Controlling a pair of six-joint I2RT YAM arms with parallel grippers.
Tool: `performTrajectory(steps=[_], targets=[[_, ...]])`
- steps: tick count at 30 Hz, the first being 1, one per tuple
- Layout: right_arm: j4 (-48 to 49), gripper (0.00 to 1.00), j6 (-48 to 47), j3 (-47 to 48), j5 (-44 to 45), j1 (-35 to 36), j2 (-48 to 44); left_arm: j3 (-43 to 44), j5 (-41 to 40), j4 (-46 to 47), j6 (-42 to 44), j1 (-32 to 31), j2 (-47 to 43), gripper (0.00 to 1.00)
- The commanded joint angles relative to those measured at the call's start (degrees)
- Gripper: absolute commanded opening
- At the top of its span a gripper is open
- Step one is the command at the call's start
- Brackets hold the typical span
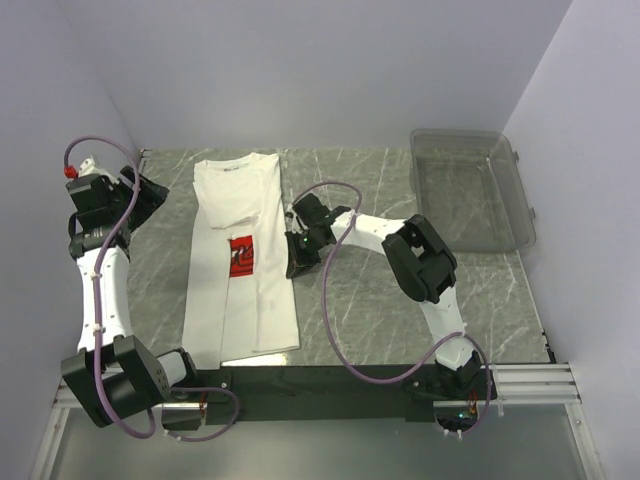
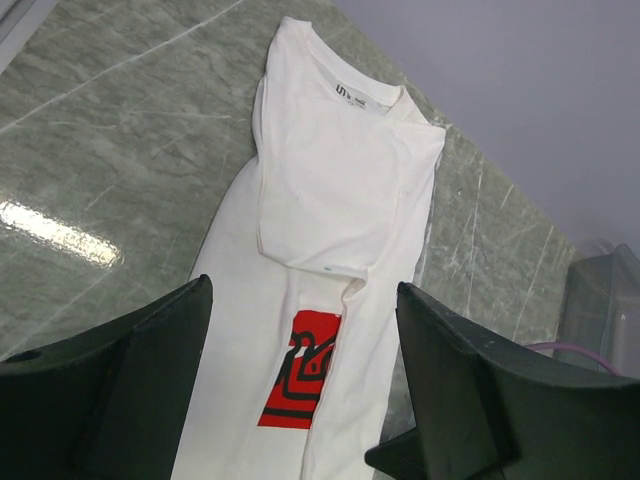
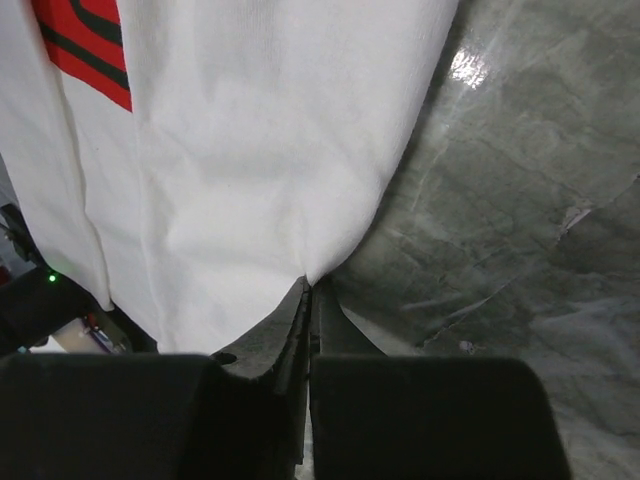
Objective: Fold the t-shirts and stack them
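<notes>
T-shirt [image 1: 240,300], sleeves turned in to a long strip, lies lengthwise on the table [image 1: 370,310], left of centre. Right tool [image 3: 308,288] is pressed together, pinching its right edge; left tool [image 2: 300,400] hangs spread, clear of the cloth. Probable step: lengthwise fold; the next move calls for tugging that edge slightly right to straighten the strip, then letting go.

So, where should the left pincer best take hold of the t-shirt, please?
Pinch the t-shirt at its left long edge, midway down, coming low from the left: that edge lies flat nearest the open left pincer, opposite the hold of the right pincer.
</notes>
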Motion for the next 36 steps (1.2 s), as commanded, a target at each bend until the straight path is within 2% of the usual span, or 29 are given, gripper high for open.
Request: performTrajectory(steps=[1,9,19,24,27,29,30,32,33,35,36], targets=[[-3.35,0.0,-3.24,-2.84,9.33,-0.09,-0.48,-0.29,1.44,0.94,-0.42,0.26,-1.57,0.79],[-5.72,0.0,-10.18,-4.51,9.51,-5.8,-4.09,-1.78,4.86,3.66,-2.09,0.26,-0.08,0.79],[-17.14,0.0,-21.17,2.78,7.66,-16.25,-1.98,-3.8,12.59,6.39,-4.2,0.26,3.87,0.79],[-19.26,0.0,-24.16,4.81,8.63,-19.78,-1.46,-5.21,17.78,7.18,-4.64,-0.7,5.37,0.79],[-19.79,0.01,-25.39,6.21,7.94,-21.45,-1.37,-5.65,19.02,6.74,-4.12,-3.33,5.9,0.78],[-21.45,0.09,-28.72,7.44,5.57,-21.98,-1.63,-6.08,19.46,6.3,-3.68,-6.4,6.25,0.78],[-21.9,0.21,-30.13,8.05,1.9,-22.07,-2.07,-6.18,19.02,5.95,-3.33,-7.72,6.51,0.78],[-22.51,0.32,-34.44,8.58,-0.5,-22.16,-3.3,-6.35,16.66,4.98,-2.45,-11.14,6.87,0.78],[-22.6,0.45,-35.84,8.76,-1.29,-22.25,-4.96,-6.79,15.95,5.33,-2.53,-11.95,7.83,0.77],[-21.64,0.52,-39.1,8.76,-2.79,-22.33,-6.81,-6.97,12.89,7.78,-4.11,-13.18,9.5,0.74],[-20.59,0.56,-40.85,8.76,-3.58,-22.77,-8.65,-6.71,11.47,8.58,-4.81,-13.36,12.29,0.69]])
